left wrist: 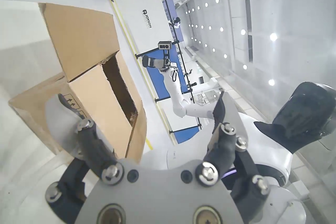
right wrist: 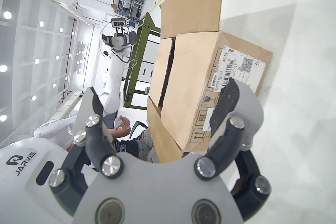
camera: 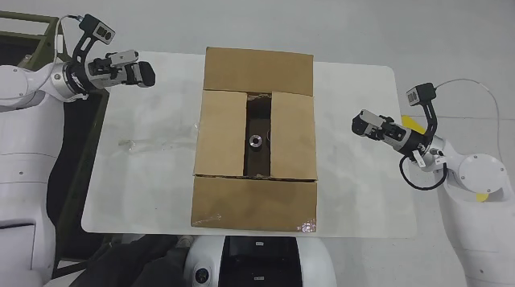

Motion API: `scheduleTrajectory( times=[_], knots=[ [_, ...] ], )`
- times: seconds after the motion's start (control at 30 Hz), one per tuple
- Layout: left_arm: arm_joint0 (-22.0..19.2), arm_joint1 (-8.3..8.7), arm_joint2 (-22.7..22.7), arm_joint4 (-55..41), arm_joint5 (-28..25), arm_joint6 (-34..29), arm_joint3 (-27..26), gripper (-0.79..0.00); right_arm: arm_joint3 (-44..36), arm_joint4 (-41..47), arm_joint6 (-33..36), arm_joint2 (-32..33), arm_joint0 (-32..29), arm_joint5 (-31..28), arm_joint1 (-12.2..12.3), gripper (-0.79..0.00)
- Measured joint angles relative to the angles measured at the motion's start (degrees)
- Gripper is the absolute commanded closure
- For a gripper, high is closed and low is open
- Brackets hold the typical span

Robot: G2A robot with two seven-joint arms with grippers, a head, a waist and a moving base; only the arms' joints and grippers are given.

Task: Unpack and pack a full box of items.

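White table point(camera: 354, 182), cardboard box point(camera: 221, 138) standing at its middle, top flaps partly open

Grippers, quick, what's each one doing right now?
Left gripper: open, holding nothing.
Right gripper: open, holding nothing.

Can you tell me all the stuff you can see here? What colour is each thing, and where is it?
cardboard box: one, brown, middle of the table, top flaps partly open
round metal part: one, silver, inside the box, seen through the flap gap
table: one, white, under the box
frame: one, green, beside the table, on the left arm's side
left tool: one, black and white, open, apart from the box
right tool: one, black and white, open, apart from the box
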Motion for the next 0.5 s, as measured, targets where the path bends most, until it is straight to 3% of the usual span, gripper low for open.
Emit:
scheduleTrajectory(
  times=[0.5],
  knots=[
    [-1.0,0.09,0.2,1.0,-0.3,-0.4,0.9,-0.785,0.0,0.0,0.0,0.0,0.0,0.0,0.0,-0.785]
  ],
)
